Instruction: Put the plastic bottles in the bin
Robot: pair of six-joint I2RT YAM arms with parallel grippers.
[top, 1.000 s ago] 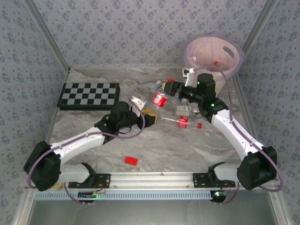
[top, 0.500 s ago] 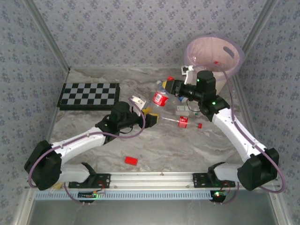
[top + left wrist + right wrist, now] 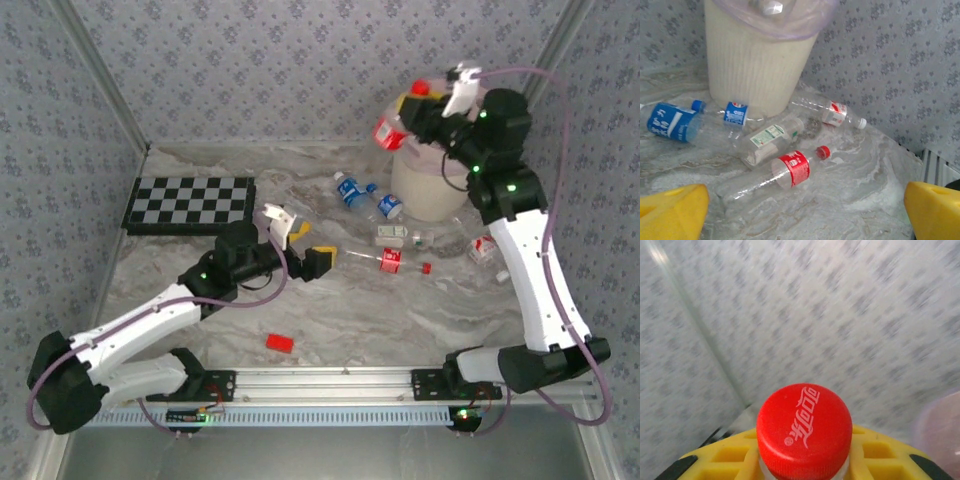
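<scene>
the right claw is pinching a red-capped bottle up by the bin. the left claw is spread wide and empty, over the table.

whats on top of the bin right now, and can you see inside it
The right tool holds a red-capped bottle over the rim of the bin. The arm covers the opening from above, so its contents cannot be seen.
</scene>
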